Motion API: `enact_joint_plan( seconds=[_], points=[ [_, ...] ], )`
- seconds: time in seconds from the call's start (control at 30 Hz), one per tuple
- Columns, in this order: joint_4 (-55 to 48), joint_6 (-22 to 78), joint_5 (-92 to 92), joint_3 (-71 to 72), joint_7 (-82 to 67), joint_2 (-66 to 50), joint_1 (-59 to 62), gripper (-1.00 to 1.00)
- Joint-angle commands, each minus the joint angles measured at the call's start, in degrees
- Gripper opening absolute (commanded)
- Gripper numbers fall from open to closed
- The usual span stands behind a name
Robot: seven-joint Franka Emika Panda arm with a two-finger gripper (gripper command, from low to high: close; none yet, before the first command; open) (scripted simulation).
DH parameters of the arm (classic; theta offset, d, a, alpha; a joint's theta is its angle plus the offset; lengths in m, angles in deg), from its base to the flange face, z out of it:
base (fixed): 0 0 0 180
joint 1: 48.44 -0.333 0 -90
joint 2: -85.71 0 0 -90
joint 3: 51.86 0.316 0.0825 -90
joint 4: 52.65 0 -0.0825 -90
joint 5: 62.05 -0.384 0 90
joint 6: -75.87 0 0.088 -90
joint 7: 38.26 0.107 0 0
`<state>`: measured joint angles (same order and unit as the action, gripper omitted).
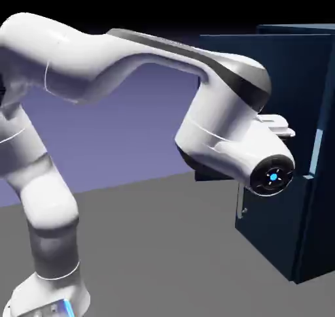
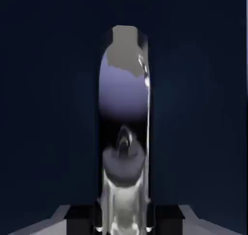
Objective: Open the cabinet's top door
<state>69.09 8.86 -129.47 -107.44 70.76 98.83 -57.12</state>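
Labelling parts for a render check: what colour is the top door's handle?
Shiny silver, mirror-like: the handle reflects the violet backdrop against the dark navy top door. Clearest in the hand view.

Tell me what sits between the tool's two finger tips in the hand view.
The silver handle of the top door stands between them, large and mirror-like, running up the middle of the hand view. The exterior view hides the tips behind the arm.

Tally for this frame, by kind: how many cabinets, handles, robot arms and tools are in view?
cabinet: 1
silver bar handle: 1, seen clearly only in the hand view
robot arm: 1
tool: 1, closed around the handle
Total: 4
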Motion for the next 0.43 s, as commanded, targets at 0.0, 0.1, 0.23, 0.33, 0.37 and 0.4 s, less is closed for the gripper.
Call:
enact_joint_plan(
  seconds=[0.0, 0.1, 0.23, 0.33, 0.37, 0.4],
  points=[
    [-1.5, 2.6, -0.2, -1.2, -0.6, -2.0, -0.3, -1.0],
    [-5.6, 10.0, -1.5, -4.1, -2.4, -8.1, -0.3, -1.0],
    [-11.1, 19.5, -3.7, -5.5, -4.9, -16.4, 2.2, -1.0],
    [-15.6, 26.5, -5.4, -5.1, -6.7, -22.6, 5.7, -1.0],
    [-17.4, 28.7, -6.0, -4.6, -7.3, -24.7, 7.1, -1.0],
    [-19.2, 31.0, -6.6, -4.1, -7.8, -26.7, 8.6, -1.0]
  ],
)
